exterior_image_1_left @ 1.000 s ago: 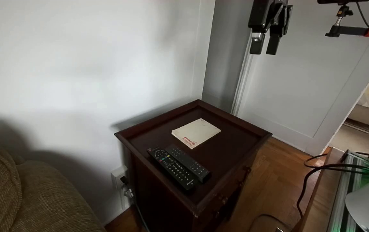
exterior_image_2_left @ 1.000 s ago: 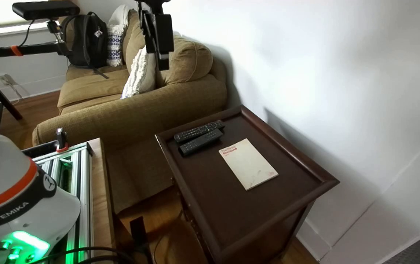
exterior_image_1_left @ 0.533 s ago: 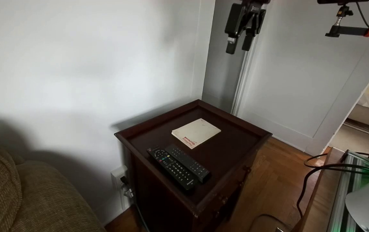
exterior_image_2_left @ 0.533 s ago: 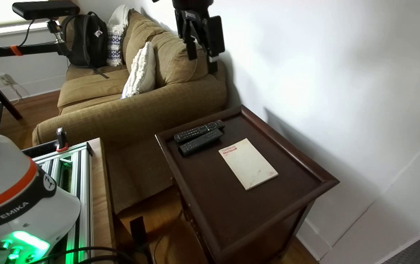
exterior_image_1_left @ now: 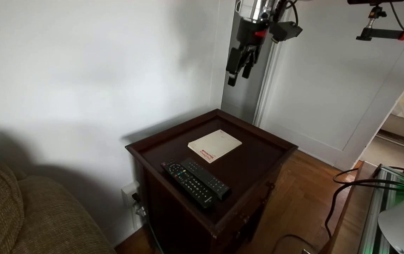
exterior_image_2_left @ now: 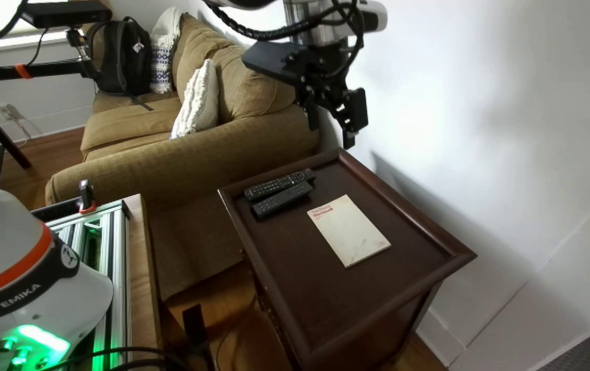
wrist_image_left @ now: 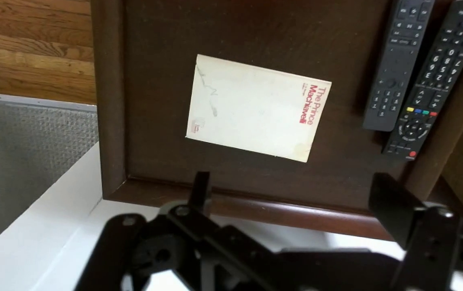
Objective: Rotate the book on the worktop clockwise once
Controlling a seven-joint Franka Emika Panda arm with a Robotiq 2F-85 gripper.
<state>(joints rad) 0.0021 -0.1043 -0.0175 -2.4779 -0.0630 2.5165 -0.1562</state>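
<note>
Finding the book (wrist_image_left: 258,108) flat on the bench (wrist_image_left: 154,101), upper middle of the wrist view, judged it light, bendable, best pinched mid-length across its width, with the pincer (wrist_image_left: 290,177) spread and empty.

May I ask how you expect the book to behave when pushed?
The book looks thin, so it is probably light and may flex a little. Lying flat on the smooth-looking worktop, it would likely slide rather than tip or roll.
</note>
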